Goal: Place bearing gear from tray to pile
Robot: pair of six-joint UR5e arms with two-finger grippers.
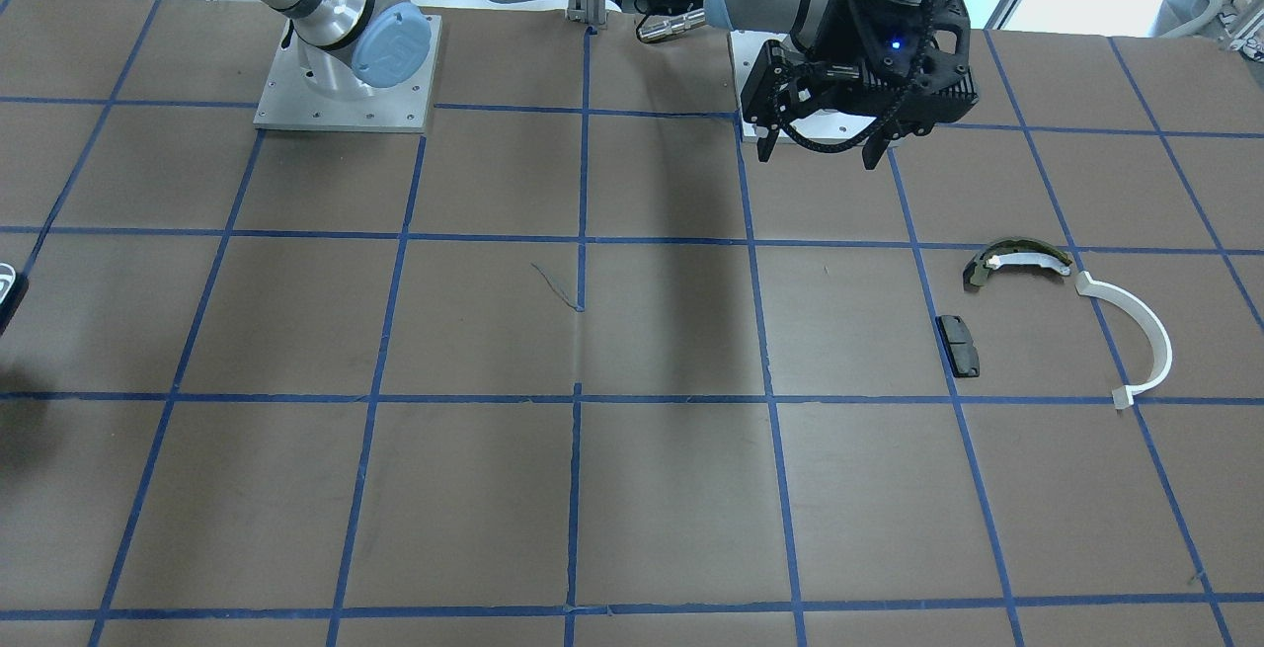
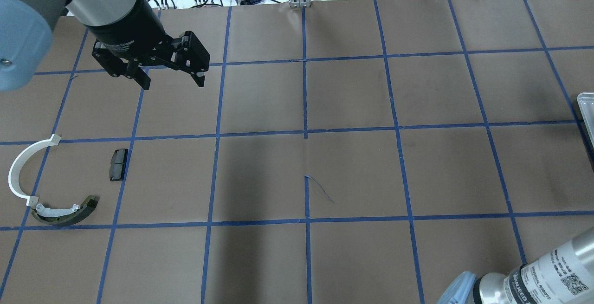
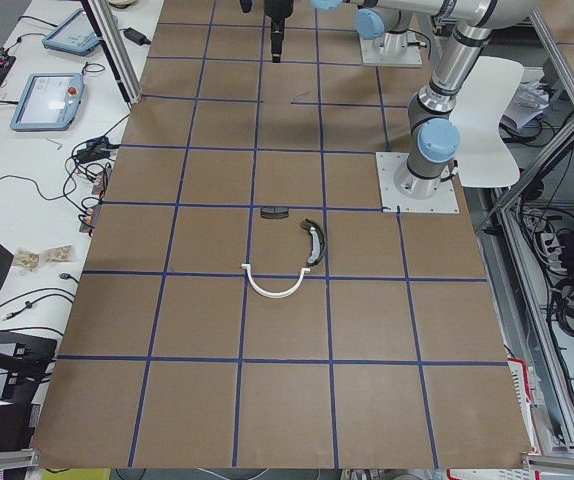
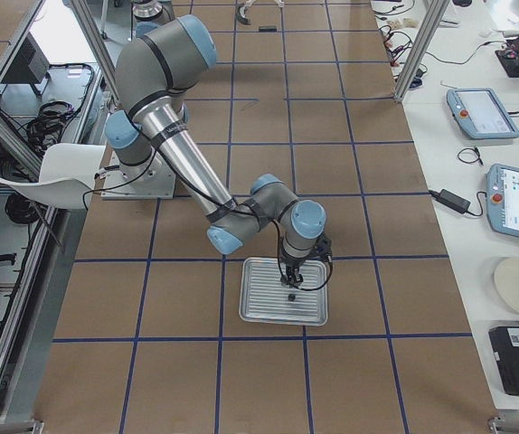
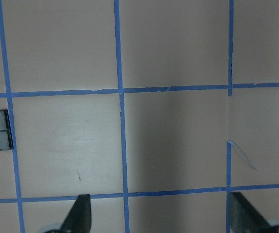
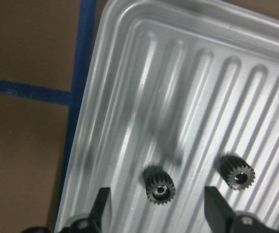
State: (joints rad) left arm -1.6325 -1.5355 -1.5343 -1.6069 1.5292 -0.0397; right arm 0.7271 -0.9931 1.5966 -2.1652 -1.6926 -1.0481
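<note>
Two small black bearing gears lie on the ribbed metal tray [image 6: 130, 73]. One gear [image 6: 159, 186] sits between the open fingers of my right gripper [image 6: 157, 204], which hovers just above it; the other gear [image 6: 236, 172] lies just outside the right finger. The tray [image 4: 259, 316] lies under my right arm. The pile lies on the table: an olive-green brake shoe [image 2: 65, 212], a white arc [image 2: 21, 169] and a black pad [image 2: 118, 164]. My left gripper [image 2: 172, 82] is open and empty, above the table beside the pile.
Brown table paper with a blue tape grid. Only the tray's edge [image 2: 585, 113] shows at the overhead view's right side. The left arm's base plate [image 1: 760, 123] and the right arm's base plate [image 1: 346, 84] stand at the robot's side of the table.
</note>
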